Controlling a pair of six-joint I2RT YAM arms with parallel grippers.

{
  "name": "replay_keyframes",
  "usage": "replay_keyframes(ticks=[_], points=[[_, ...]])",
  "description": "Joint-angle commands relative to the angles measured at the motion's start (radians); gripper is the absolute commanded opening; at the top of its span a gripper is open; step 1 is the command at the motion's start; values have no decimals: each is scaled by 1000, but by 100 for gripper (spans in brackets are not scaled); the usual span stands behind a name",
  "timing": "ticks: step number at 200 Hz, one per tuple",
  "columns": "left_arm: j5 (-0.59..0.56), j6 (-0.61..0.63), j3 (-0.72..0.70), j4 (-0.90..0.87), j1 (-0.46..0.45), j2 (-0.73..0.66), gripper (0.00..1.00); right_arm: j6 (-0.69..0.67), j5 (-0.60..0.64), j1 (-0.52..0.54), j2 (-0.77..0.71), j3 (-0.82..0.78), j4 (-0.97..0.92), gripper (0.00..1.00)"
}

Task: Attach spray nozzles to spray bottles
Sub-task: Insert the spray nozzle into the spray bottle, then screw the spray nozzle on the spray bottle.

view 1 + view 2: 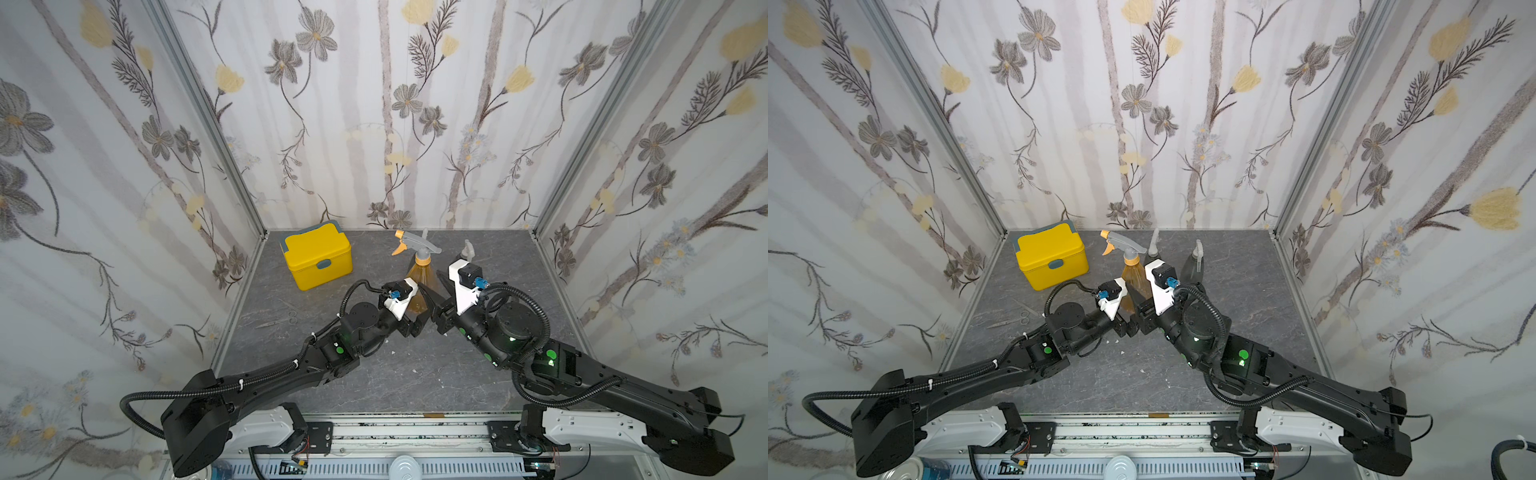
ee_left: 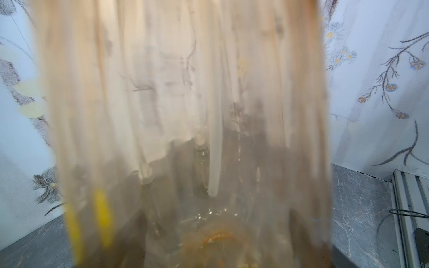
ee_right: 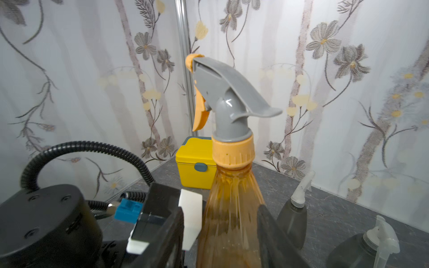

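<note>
An amber spray bottle (image 1: 422,276) (image 1: 1133,278) stands upright mid-table with a grey and orange spray nozzle (image 1: 419,243) (image 3: 227,92) sitting on its neck. My left gripper (image 1: 415,309) is shut on its lower body, and the amber wall (image 2: 185,116) fills the left wrist view. My right gripper (image 3: 222,239) straddles the same bottle (image 3: 229,208). Its black fingers (image 3: 269,232) stand on either side, and the one next to the left wrist is clear of the wall. Two smoky grey bottles (image 3: 292,222) (image 3: 352,253) with clear nozzles stand behind to the right (image 1: 1194,266).
A yellow lidded box (image 1: 318,259) stands at the back left. Small scissors (image 1: 282,318) lie on the grey tabletop to the left of my left arm. Flowered walls close the table in on three sides. The two wrists nearly touch in front of the bottle.
</note>
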Motion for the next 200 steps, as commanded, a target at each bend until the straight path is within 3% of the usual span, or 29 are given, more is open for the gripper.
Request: replay_keyframes(ticks=[1, 39, 66, 90, 200], points=[[34, 4, 10, 55, 2, 1, 78, -6, -395, -124, -51, 35, -158, 50], [114, 5, 5, 51, 2, -9, 78, -17, -909, -455, -35, 114, -216, 60], [168, 8, 8, 40, 2, -12, 78, -60, -1140, -541, 68, 235, -294, 64], [186, 12, 8, 33, 2, -19, 78, -95, -1209, -546, 117, 299, -346, 64], [210, 16, 11, 23, 1, -17, 78, -56, -1204, -548, 200, 351, -302, 52]])
